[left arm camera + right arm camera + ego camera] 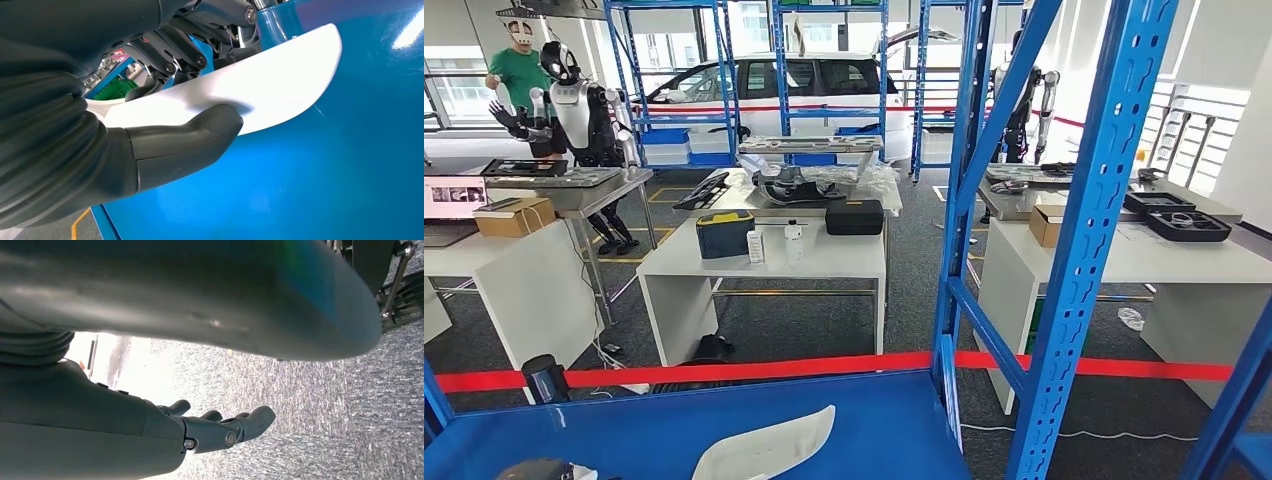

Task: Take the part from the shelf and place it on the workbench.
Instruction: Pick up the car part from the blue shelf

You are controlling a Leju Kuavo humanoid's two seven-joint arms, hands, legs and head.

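Observation:
The part [764, 448] is a flat white curved panel lying on the blue shelf board [624, 420] at the bottom of the head view. In the left wrist view my left hand [165, 145] grips the white part [280, 75]: the thick thumb presses on its near face and the dark fingers [170, 65] reach over its far edge. The part rests on or just above the blue shelf board [325, 175]. My right hand [220, 430] hangs over grey carpet with its fingers loosely extended and nothing in them.
A slanted blue shelf post [1074, 230] rises right of the part. Red barrier tape [754, 368] runs beyond the shelf. Behind it stand white tables [764, 262] with cases and boxes, another humanoid robot [579, 105], a person [519, 70] and a white car [814, 85].

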